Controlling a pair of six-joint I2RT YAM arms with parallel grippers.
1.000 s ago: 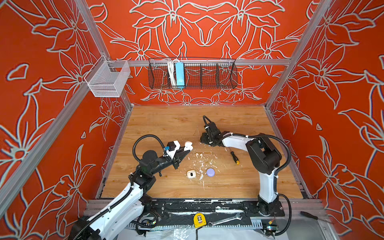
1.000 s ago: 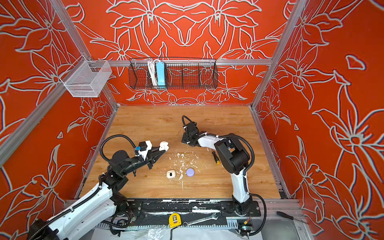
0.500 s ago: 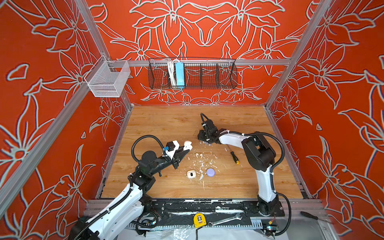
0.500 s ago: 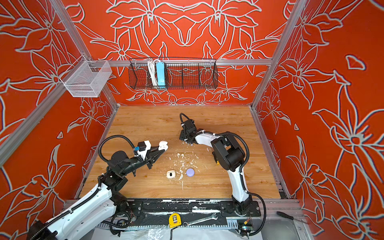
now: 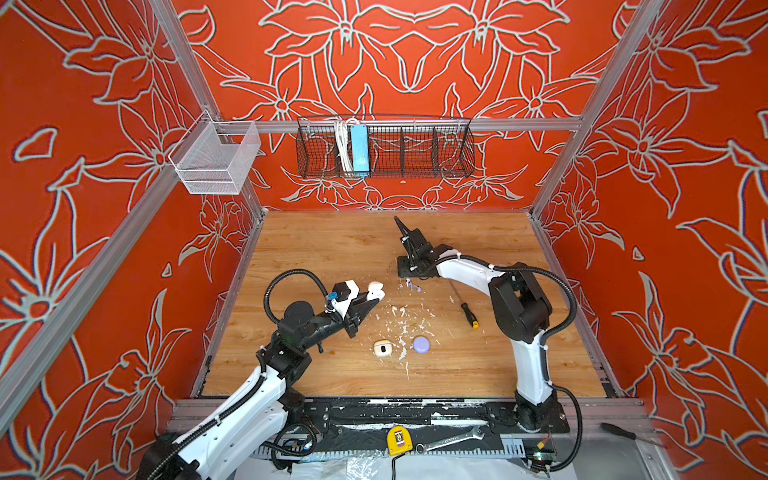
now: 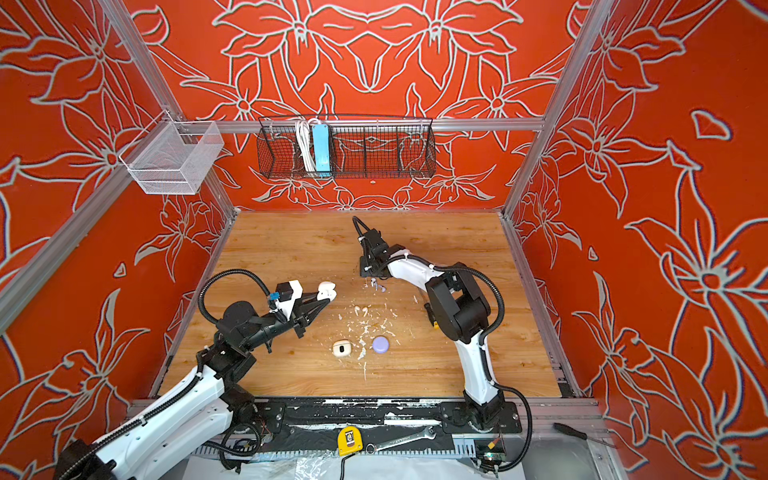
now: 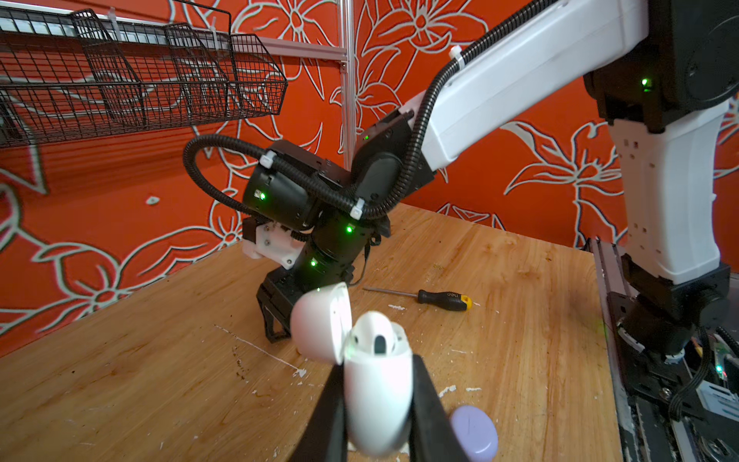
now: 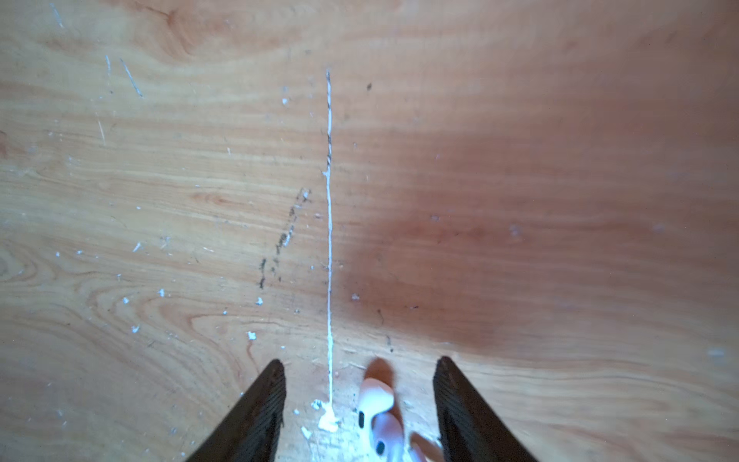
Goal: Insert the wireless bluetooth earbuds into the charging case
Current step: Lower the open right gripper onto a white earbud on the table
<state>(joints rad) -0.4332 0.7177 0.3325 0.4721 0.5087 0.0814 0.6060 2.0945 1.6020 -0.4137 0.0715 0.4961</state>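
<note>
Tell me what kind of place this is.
Probably a robot test cell or lab rig, not a home: red patterned walls on an aluminium frame box in a wooden tabletop, a left arm and a right arm are mounted at its front, and a wrench lies by their bases.

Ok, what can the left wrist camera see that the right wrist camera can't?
Only the left wrist view shows the left gripper clamped on the open white charging case with one earbud inside, plus the lavender case, the screwdriver and the wire basket. Only the right wrist view shows loose earbuds lying between the fingers of the open right gripper. Both show the wooden table, its white flecks and the right gripper.
</note>
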